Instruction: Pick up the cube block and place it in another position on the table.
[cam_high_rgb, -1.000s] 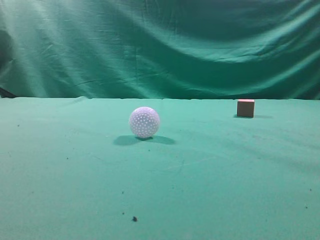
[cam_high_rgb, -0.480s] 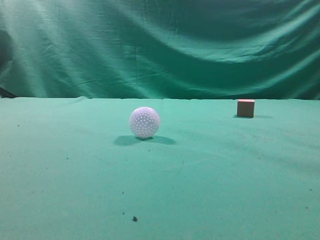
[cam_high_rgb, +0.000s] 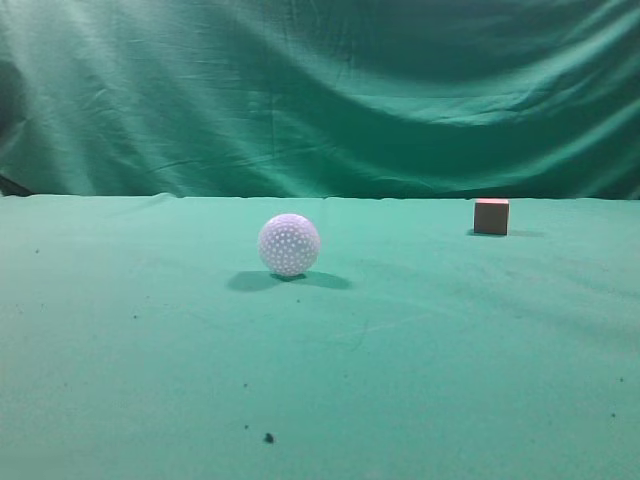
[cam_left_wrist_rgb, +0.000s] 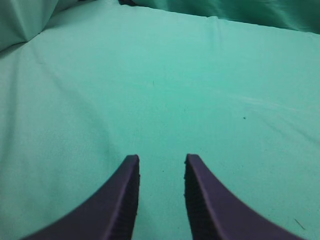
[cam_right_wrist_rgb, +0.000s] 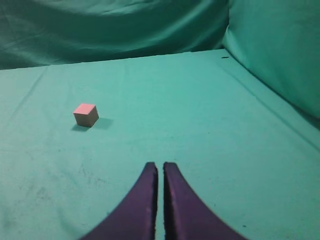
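The cube block is a small reddish-brown cube with a pinkish top. It sits on the green table at the far right, near the back edge. In the right wrist view the cube block lies ahead and to the left of my right gripper, well apart from it. The right gripper's dark jaws are shut and hold nothing. My left gripper is open and empty over bare green cloth. Neither gripper shows in the exterior view.
A pale pinkish-purple dimpled ball rests near the table's middle, left of the cube. A wrinkled green backdrop hangs behind the table. Green cloth also rises at the right of the right wrist view.
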